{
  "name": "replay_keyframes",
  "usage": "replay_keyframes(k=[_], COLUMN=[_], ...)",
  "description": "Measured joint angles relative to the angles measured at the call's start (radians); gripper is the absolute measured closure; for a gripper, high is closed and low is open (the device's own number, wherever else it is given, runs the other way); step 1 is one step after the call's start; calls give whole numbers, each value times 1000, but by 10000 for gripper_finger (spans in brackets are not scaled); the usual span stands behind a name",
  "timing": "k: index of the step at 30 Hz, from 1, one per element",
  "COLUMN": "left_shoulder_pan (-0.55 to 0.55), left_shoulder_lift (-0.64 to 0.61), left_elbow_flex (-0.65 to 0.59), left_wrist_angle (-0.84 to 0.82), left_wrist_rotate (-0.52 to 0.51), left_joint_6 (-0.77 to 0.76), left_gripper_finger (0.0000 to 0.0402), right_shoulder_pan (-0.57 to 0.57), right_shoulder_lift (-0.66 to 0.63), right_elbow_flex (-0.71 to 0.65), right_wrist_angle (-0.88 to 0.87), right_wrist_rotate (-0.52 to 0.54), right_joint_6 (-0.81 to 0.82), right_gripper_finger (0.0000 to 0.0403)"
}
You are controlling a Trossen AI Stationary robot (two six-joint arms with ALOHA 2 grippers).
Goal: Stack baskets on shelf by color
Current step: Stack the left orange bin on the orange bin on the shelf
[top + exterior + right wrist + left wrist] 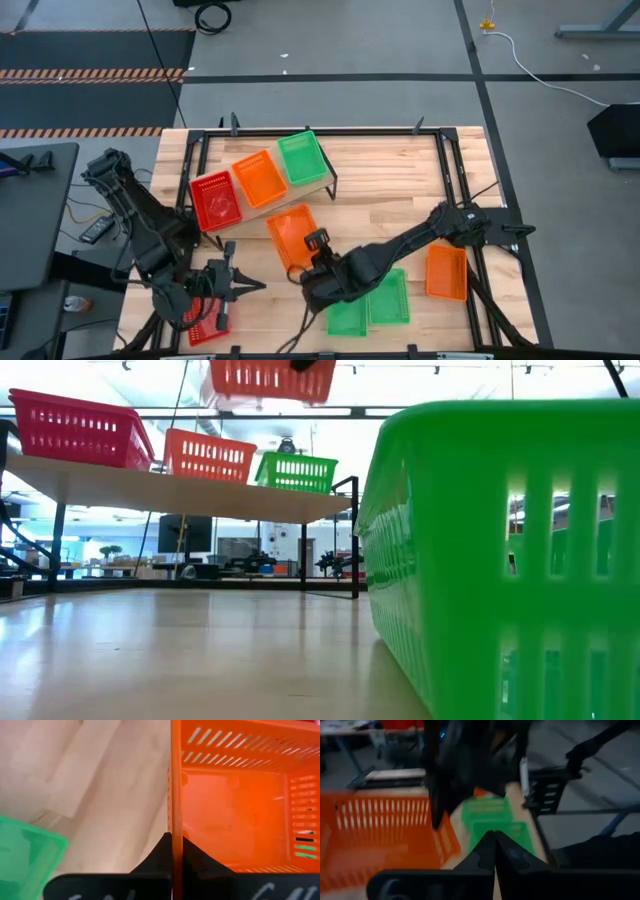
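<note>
Grey concrete floor with dark tape lines surrounds the slatted wooden table [400, 190], whose pale boards fill the middle of the high view. On the shelf [285, 195], a pale plank on thin black legs in the upper-left part of the table, sit one red basket [217, 200], one orange basket [259, 178] and one green basket [301, 158], side by side, each starting its own colour pile.

So the work looks about a third done. A second orange basket [292, 238] is off the tabletop, just below the shelf in the high view and near the top edge of the low view. The right gripper [171, 851] is pinched on its thin side wall, one finger on each face. Still on the table are two green baskets [368, 303] touching each other at lower centre, another orange basket [446, 271] at the right, and a red basket [207, 320] at the lower left. A ninth basket I cannot find.

The left gripper [494, 851] hovers over that red one; its dark fingers meet at the tips with nothing between them.

All baskets are shallow rectangles of glossy moulded plastic with slotted walls and rolled rims, slightly tapered, so they should nest
</note>
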Motion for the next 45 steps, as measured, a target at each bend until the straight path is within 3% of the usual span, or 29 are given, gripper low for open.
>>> replay_keyframes(k=[6,10,17,30,45], left_shoulder_pan=[39,67,121,223,199], left_shoulder_lift=[0,0,0,0,-23], left_elbow_flex=[34,78,185,371,412], left_wrist_angle=[-338,-528,-653,-668,-686], left_wrist_rotate=[22,56,90,94,40], left_joint_6=[-284,-407,-344,-66,-59], left_gripper_finger=[396,396,396,391,389], right_shoulder_pan=[-43,-83,-178,-401,-590], right_shoulder_lift=[-90,-139,-171,-171,-110], right_elbow_flex=[0,-1,-1,-2,-2], right_wrist_angle=[48,108,192,333,420], right_wrist_rotate=[-13,-84,-172,-451,-701], right_joint_6=[-81,-157,-315,-494,-517], right_gripper_finger=[395,395,395,395,395])
